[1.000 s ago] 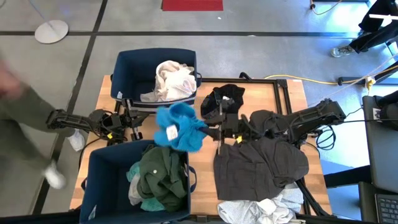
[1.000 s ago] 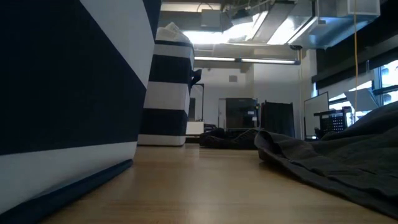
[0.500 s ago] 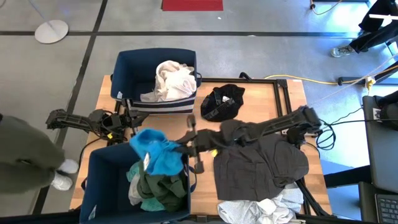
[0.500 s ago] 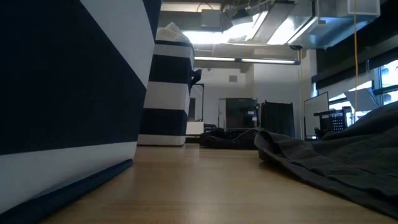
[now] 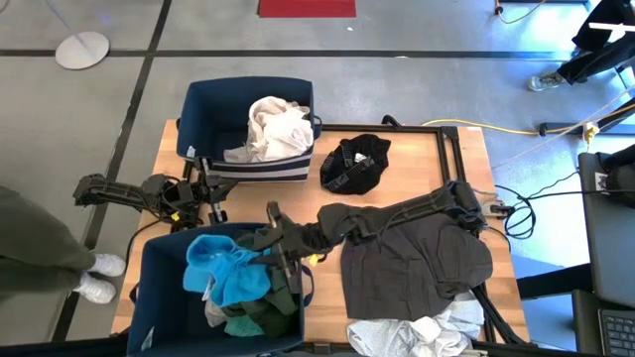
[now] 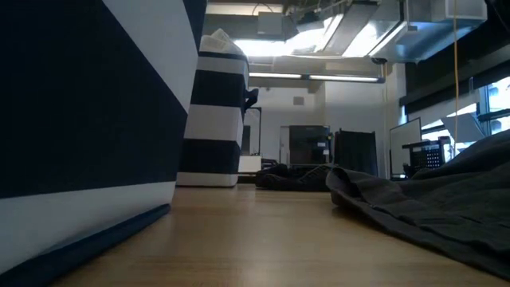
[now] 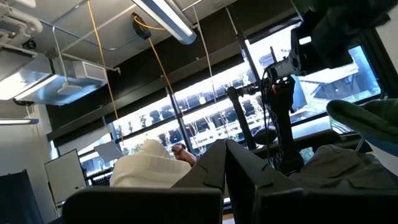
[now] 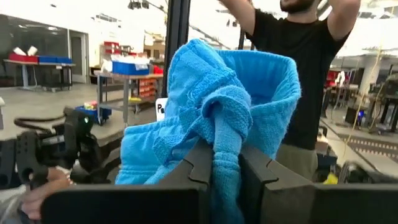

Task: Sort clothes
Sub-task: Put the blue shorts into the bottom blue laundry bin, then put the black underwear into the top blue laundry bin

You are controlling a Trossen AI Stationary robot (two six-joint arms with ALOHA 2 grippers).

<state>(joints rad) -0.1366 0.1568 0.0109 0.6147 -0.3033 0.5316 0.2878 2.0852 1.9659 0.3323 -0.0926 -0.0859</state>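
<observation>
Teal garment [image 5: 226, 278] carried over bin [image 5: 149, 297] — right gripper [image 5: 272, 238] clamped

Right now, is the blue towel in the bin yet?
Not yet: the right gripper is shut on the blue towel, holding it over the near bin.

I see two bins on the table's left half in the high view: far bin [image 5: 198, 109] at upper left of the table, with a heap of cloth [image 5: 273, 129] in it; near bin [image 5: 154, 288] at lower left, with garments [image 5: 253, 312] piled in it. Towel [image 5: 223, 273] sits over the near bin, on top of that pile. Right gripper [image 5: 276, 248] is at that bin's right rim, its arm reaching in from the right. Left gripper [image 5: 211, 188] sits between the two bins. Small garment [image 5: 355, 164] lies at upper centre. Large garment [image 5: 417, 258] spreads over the lower right; another [image 5: 412, 337] lies at the bottom edge below it.
</observation>
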